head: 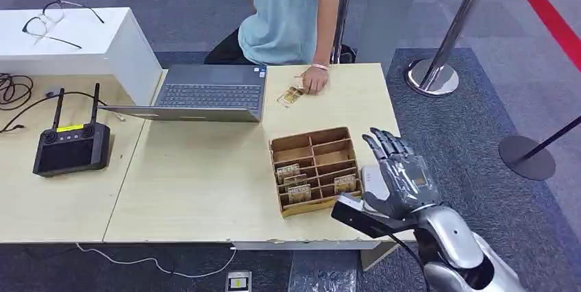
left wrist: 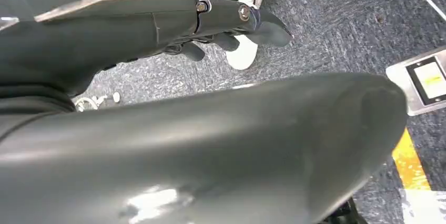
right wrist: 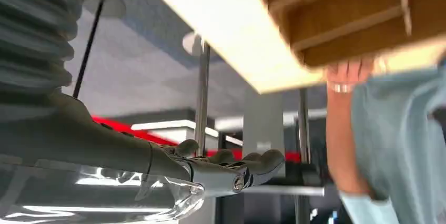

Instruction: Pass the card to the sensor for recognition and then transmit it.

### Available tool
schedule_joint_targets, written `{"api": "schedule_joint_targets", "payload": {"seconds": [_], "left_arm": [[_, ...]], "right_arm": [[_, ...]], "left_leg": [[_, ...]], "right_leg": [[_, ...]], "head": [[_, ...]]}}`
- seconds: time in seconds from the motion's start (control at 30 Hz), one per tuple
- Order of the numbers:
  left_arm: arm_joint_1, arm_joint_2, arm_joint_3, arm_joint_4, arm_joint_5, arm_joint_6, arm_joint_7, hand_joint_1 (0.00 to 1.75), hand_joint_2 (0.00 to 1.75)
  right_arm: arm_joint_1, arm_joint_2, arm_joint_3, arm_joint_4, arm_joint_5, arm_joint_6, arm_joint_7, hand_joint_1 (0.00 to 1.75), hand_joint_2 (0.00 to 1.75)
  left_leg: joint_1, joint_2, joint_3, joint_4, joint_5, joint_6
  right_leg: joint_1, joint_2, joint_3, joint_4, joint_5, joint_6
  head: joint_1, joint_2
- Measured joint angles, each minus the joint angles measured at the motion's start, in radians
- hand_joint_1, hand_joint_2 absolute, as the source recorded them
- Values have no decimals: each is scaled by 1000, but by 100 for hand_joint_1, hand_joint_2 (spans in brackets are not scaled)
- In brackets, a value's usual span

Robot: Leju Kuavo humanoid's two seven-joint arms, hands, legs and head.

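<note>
My right hand [head: 397,172] hovers released, fingers apart, just beside the wooden tray [head: 316,168] on the desk [head: 199,175]. Left hand [left wrist: 226,21] hangs over the floor, grip unclear. Farther off, a card [head: 290,95] lies under a person's hand [head: 314,81].

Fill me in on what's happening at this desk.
The robot's right hand hovers open beside the wooden tray of cards, holding nothing. Across the table, a person rests a hand by a card lying next to the laptop. The left hand hangs low over the carpet, apparently empty. No card has been picked from the tray yet.
</note>
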Motion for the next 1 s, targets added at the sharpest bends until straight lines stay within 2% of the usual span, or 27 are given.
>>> {"api": "schedule_joint_targets", "payload": {"seconds": [0.23,0.4,0.7,1.0], "left_arm": [[0,1,-1,0,-1,-1,2,0,0],[0,7,-13,0,-6,-5,5,0,0],[0,11,-14,0,-6,-12,8,0,0],[0,16,-16,0,-12,-9,3,0,0]], "right_arm": [[1,2,8,9,-6,0,0,0,175],[-1,22,77,92,-47,0,6,0,175],[-38,61,121,172,-67,2,-13,3,175],[-69,102,149,242,-88,-51,-34,5,175]], "left_leg": [[0,0,0,0,0,0],[0,0,0,0,0,0],[0,0,0,0,0,0],[0,0,0,0,0,0]], "right_leg": [[0,0,0,0,0,0],[0,0,0,0,0,0],[0,0,0,0,0,0],[0,0,0,0,0,0]], "head": [[0,0],[0,0],[0,0],[0,0]]}}
